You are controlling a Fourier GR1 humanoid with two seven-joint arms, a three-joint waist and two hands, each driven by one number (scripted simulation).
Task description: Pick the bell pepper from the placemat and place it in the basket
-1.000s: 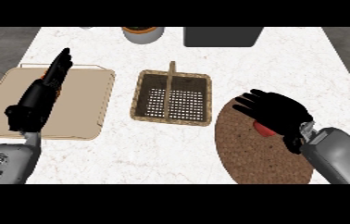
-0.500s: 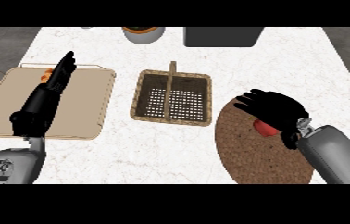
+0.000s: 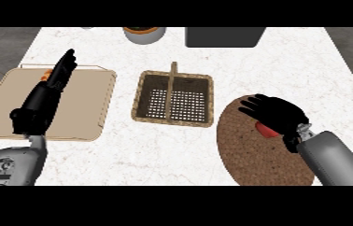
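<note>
Progress so far looks early: the bell pepper (image 3: pixel 267 129) hasn't left the round brown placemat (image 3: pixel 255 155) at the lower right of the frame, and the basket (image 3: pixel 173 99) in the middle holds nothing I can see. Right hand (image 3: pixel 276 112) sits over the pepper, fingers still open and reaching out past it, red peeking out underneath toward the wrist. Lifting and carrying left are still to do. Left hand (image 3: pixel 43 99) rests open over the tray (image 3: pixel 86 103) at the left.
</note>
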